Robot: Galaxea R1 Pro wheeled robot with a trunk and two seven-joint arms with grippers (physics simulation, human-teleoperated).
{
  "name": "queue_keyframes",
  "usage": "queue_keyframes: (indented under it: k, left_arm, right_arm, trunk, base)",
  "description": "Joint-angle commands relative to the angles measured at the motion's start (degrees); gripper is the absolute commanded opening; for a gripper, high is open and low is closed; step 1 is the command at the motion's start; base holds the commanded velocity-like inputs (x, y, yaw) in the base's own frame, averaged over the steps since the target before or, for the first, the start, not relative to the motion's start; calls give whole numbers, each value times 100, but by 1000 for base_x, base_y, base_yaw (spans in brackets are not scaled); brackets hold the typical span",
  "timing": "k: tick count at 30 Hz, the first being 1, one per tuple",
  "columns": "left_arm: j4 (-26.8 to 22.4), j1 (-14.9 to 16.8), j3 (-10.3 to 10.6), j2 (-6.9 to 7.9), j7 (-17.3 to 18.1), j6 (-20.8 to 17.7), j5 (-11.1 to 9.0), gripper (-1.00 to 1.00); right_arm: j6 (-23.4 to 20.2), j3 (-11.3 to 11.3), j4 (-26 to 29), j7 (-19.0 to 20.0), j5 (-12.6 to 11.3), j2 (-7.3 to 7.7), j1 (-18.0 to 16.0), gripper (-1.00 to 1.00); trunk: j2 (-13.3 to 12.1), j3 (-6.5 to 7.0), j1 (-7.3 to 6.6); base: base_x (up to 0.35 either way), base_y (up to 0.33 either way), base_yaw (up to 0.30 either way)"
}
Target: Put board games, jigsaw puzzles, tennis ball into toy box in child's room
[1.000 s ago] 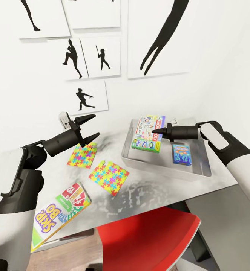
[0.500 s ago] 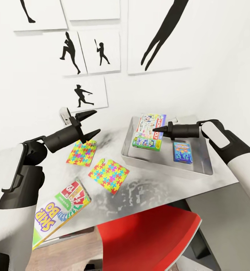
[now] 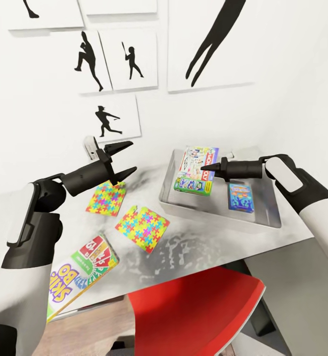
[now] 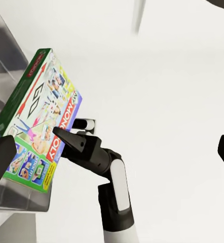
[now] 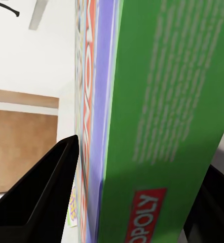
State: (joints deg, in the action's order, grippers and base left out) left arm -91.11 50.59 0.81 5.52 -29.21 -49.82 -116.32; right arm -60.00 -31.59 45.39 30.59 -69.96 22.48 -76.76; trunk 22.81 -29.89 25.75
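The light-grey toy box (image 3: 208,216) sits at the table's (image 3: 193,252) right end. Inside it lies the small blue board game (image 3: 241,196). The Monopoly box (image 3: 196,170) is tilted over the toy box's left part, and my right gripper (image 3: 203,170) is shut on its edge. Its thin green side (image 5: 162,116) stands between the fingers (image 5: 41,197). My left gripper (image 3: 133,156) hangs open above the far jigsaw puzzle (image 3: 104,199). The other puzzle (image 3: 142,228) lies nearer. The Skip-Bo box (image 3: 82,272) overhangs the front left edge. The tennis ball is out of view.
A red chair (image 3: 193,311) is tucked under the table's front edge. A small white object (image 3: 90,146) stands at the back by the wall with silhouette posters (image 3: 117,59). The dark-grey cabinet (image 3: 287,282) joins the table at the right.
The view has shifted slightly. My left gripper has risen a little, still open. The right gripper keeps the Monopoly box over the toy box in much the same place.
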Motion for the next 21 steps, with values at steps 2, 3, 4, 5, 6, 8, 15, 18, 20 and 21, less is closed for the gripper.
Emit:
queue_keyframes:
  k: [2, 3, 4, 5, 6, 8, 15, 18, 20, 21]
  left_arm:
    - [-4, 8, 5, -3, -74, 6, -66, 100]
    - [-3, 11, 7, -7, -87, 8, -70, 100]
    - [-3, 13, 9, -11, -97, 8, -72, 100]
    - [-3, 15, 10, -14, -107, 8, -75, 100]
    - [-3, 16, 12, -16, -113, 8, -76, 100]
    - [-3, 17, 12, -18, -118, 8, -76, 100]
    - [-3, 20, 15, -23, -138, 13, -77, 100]
    - [-3, 21, 15, -23, -141, 13, -76, 100]
    - [-3, 21, 16, -24, -143, 14, -76, 100]
    - [-3, 21, 16, -24, -144, 15, -75, 100]
  right_arm:
    - [0, -16, -3, 52, 28, 5, -5, -100]
    - [0, -7, -3, 53, 28, 1, -1, -100]
    - [0, 6, -3, 53, 27, -2, 5, -100]
    - [0, 16, -2, 53, 27, -7, 11, -100]
    - [0, 21, 0, 53, 29, -10, 17, -100]
    - [0, 24, 1, 53, 30, -13, 21, -100]
    - [0, 30, 4, 53, 34, -7, 18, -100]
    - [0, 33, 13, 53, 33, -1, 24, -100]
    - [0, 19, 33, 53, 32, 4, 29, -100]
    - [0, 7, 43, 53, 33, 5, 33, -100]
  trunk:
    - [11, -28, 3]
    - [11, -36, 3]
    - [11, -44, 3]
    - [11, -50, 3]
    - [11, -55, 3]
    - [11, -63, 3]
    - [11, -76, 3]
    - [11, -78, 3]
    - [11, -79, 3]
    - [11, -79, 3]
  base:
    - [0, 0, 0]
    - [0, 0, 0]
    - [0, 0, 0]
    - [0, 0, 0]
    - [0, 0, 0]
    - [0, 0, 0]
    - [0, 0, 0]
    - [0, 0, 0]
    - [0, 0, 0]
    - [0, 0, 0]
